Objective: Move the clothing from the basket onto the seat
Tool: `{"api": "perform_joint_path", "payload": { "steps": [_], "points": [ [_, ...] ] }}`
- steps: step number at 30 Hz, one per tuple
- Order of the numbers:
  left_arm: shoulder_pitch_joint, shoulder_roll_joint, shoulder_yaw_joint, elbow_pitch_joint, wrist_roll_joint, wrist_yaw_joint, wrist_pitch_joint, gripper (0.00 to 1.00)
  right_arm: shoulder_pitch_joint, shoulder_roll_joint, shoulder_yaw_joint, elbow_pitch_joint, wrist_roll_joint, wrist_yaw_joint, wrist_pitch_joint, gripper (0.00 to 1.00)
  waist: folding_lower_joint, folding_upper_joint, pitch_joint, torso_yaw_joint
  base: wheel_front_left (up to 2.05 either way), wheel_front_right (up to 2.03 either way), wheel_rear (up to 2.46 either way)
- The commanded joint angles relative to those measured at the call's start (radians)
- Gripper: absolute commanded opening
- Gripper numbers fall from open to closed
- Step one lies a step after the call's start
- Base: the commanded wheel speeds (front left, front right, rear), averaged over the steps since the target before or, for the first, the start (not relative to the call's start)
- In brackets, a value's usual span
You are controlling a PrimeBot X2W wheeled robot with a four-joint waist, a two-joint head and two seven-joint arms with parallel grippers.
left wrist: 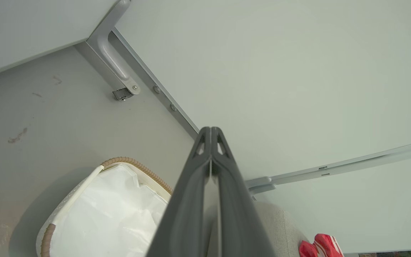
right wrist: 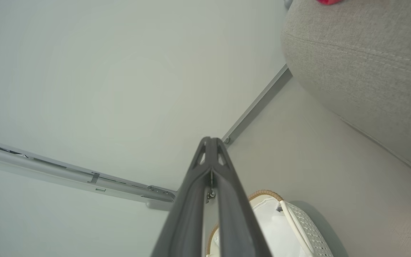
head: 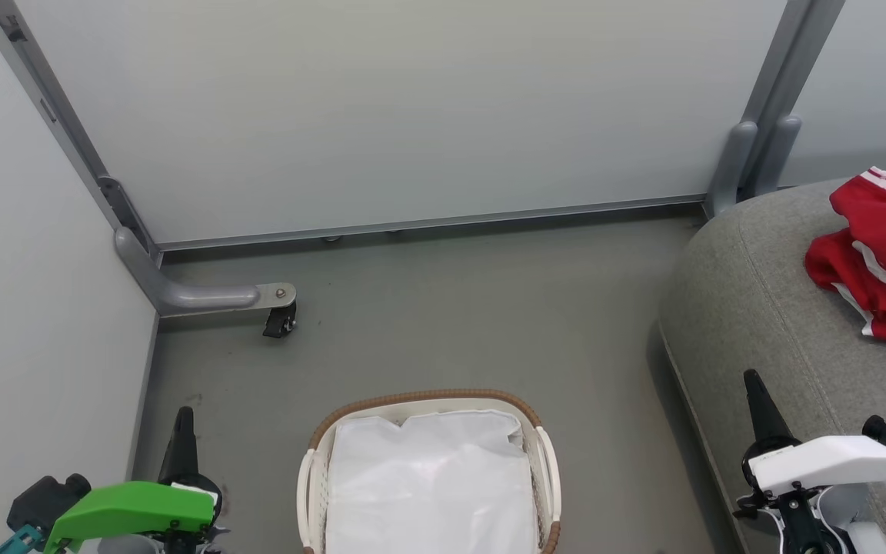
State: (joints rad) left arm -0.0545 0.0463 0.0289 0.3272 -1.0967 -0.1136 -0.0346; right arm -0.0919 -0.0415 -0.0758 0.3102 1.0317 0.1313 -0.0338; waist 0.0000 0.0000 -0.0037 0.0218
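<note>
At the right edge of the head view, the clothing lies on the seat, a crumpled red heap with white stripes. Low in the middle, the basket holds its white liner and no red, so the job looks done. The left gripper and right gripper are pressed closed, holding nothing.

The red, white-striped clothing is lying bunched on the grey woven seat. The white basket with its brown woven rim is standing upright on the floor beside the seat, its white liner showing inside.
</note>
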Motion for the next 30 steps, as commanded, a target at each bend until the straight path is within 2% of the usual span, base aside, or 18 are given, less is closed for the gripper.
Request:
{"api": "perform_joint_path", "payload": {
  "steps": [1, 30],
  "points": [
    [-0.029, 0.004, 0.007, -0.015, -0.028, -0.004, 0.007, 0.00, -0.017, -0.007, -0.004, -0.015, 0.030, 0.000, 0.008, 0.00, 0.0000, 0.0000, 0.000, 0.000, 0.00, 0.00, 0.00],
    [-0.047, 0.005, 0.049, -0.052, -0.275, -0.011, 0.080, 0.00, -0.021, -0.009, -0.023, -0.043, 0.311, -0.001, 0.081, 0.00, 0.0000, 0.0000, 0.003, -0.010, 0.00, 0.00, 0.00]
  ]
}}
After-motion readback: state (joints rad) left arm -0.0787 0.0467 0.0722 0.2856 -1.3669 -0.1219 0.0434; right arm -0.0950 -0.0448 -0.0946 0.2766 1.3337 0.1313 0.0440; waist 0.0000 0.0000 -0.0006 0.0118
